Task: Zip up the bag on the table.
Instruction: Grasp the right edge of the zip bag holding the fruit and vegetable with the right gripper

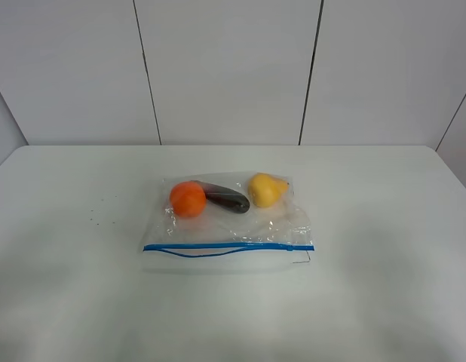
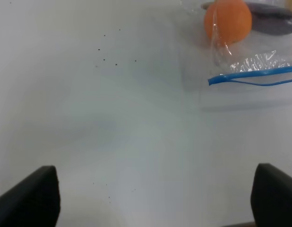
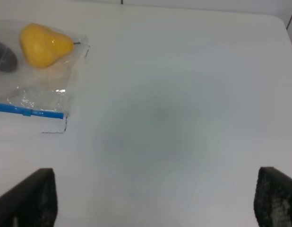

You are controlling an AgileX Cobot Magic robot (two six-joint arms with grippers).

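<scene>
Clear, crinkly rectangular plastic zip bag [image 1: 229,222] flat near the middle of the wide white matte tabletop [image 1: 384,226], blue zipper strip [image 1: 229,246] along the near edge. Inside, toward the far side: round orange toy fruit [image 1: 188,199] at left, dark toy aubergine [image 1: 227,198] touching it, yellow toy pear [image 1: 266,188] at right. Zipper not closed: over the left and middle stretch a second blue line sags away from the strip toward the near side, meeting it toward the right end. Left pincer [image 2: 150,198] spread wide and empty, above bare tabletop left of the bag; right pincer [image 3: 155,198] likewise spread and empty, right of the bag. Neither touching anything. Judged as the very start, approach not yet begun. Next, probably: one pincer down to pin an end of the strip, the other to pinch the two tracks together and run along them. Thin, slippery film, so likely to slide or bunch unless held.
</scene>
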